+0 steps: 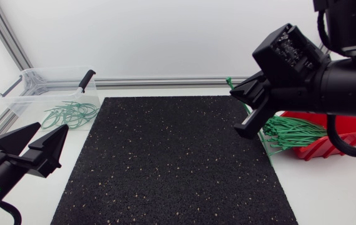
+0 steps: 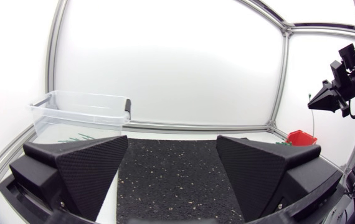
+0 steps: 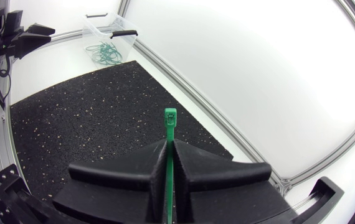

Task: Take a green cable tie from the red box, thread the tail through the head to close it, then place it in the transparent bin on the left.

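White table with a black speckled mat (image 1: 165, 162) at its centre, enclosed by pale walls on an aluminium frame. Nearest the head view's lower edge, the left gripper (image 1: 53, 128) is raised beside the mat's left border with its fingers spread wide and nothing between them; its own wrist view looks across the mat through that gap. Farther in and raised above the mat's right border, the right gripper (image 3: 168, 143) has its fingers pressed together on a single green cable tie (image 3: 170, 121), pinching the strap so that the square head stands just clear of the fingertips. In the head view the thin tail runs down from under the gripper toward the red box (image 1: 318, 147); whether its end touches anything there cannot be told. The box lies just beside the mat on the right, with a bundle of loose ties (image 1: 290, 130) fanning out of its open front. Farthest back, at the rear left corner and well apart from both grippers, stands the transparent bin (image 1: 25, 94), which holds a few closed loops (image 1: 69, 114) of green tie. Judged from this layout, the picking step is done and threading is the step in hand, with the tie not yet closed. The next move appears to call for bringing the two grippers together over the mat, so that the open left gripper can take the free tail and guide it into the head. Fine alignment is needed, as the slot is small and the strap is flexible.
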Controlling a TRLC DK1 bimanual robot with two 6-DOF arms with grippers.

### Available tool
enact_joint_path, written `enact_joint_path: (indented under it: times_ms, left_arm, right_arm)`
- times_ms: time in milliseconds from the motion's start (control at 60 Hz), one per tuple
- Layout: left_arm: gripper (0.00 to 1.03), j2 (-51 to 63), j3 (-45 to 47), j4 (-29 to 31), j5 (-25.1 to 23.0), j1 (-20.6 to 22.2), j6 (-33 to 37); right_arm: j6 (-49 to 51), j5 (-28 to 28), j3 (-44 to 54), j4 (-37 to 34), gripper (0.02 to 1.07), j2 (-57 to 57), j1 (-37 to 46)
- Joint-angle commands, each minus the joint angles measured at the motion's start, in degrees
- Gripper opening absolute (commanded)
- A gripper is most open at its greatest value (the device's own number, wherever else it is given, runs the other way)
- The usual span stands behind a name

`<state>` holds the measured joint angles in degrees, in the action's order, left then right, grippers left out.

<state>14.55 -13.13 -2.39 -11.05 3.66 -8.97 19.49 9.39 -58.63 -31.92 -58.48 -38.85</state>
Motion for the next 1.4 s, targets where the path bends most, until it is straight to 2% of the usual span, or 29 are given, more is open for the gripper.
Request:
enact_joint_path:
  times_ms: [0, 133, 233, 367, 467, 550, 667, 767, 850, 967, 1217, 1300, 1383]
  left_arm:
    - [0.99, 3.65, -3.66, -0.68, -2.49, 1.88, -1.66]
    - [0.99, 11.29, -5.77, -2.44, -6.27, 6.45, -2.54]
    - [0.99, 14.99, -6.74, -3.58, -11.89, 8.12, -2.54]
    - [0.99, 19.12, -8.76, -3.93, -19.45, 9.43, -2.54]
    - [0.99, 22.02, -9.55, -5.17, -21.56, 12.86, -2.54]
    - [0.99, 25.27, -10.52, -6.66, -21.65, 17.96, -2.19]
    - [0.99, 30.01, -13.33, -7.98, -21.82, 22.88, -2.10]
    - [0.99, 33.88, -16.23, -8.77, -22.00, 25.61, -2.37]
    - [0.99, 36.69, -18.25, -9.74, -22.44, 27.80, -2.54]
    - [0.99, 40.74, -20.10, -12.02, -22.44, 29.74, -2.81]
    - [0.99, 48.47, -24.05, -14.83, -23.76, 32.46, -4.39]
    - [0.95, 50.05, -25.37, -15.18, -23.76, 33.25, -5.00]
    - [0.91, 51.46, -26.69, -15.71, -23.84, 33.60, -5.53]
  right_arm:
    - [-3.84, 0.90, -2.19, -1.21, 0.08, -2.43, -2.37]
    - [-10.43, 0.81, -3.24, -1.83, 0.08, -4.63, -6.33]
    - [-15.79, -0.07, -3.86, -1.83, 0.08, -5.33, -8.17]
    - [-22.12, -3.76, -4.30, -1.56, 0.08, -6.47, -7.82]
    - [-27.57, -6.93, -3.86, -1.04, 0.08, -6.47, -7.12]
    - [-29.77, -7.72, -3.77, -0.51, 0.08, -6.74, -7.12]
    - [-32.84, -7.72, -3.77, 0.90, 0.08, -7.62, -7.20]
    - [-36.80, -7.54, -3.77, 1.51, 0.08, -7.79, -7.56]
    - [-38.38, -4.99, -3.68, 1.95, 0.08, -7.70, -8.52]
    - [-39.44, -4.38, -3.42, 2.30, 0.08, -7.44, -9.05]
    - [-42.60, -3.94, -1.13, 7.66, 0.08, -6.82, -9.49]
    - [-43.13, -3.59, -0.17, 9.07, 0.08, -7.44, -9.84]
    - [-43.22, -0.07, 0.97, 10.83, 0.08, -7.79, -11.69]
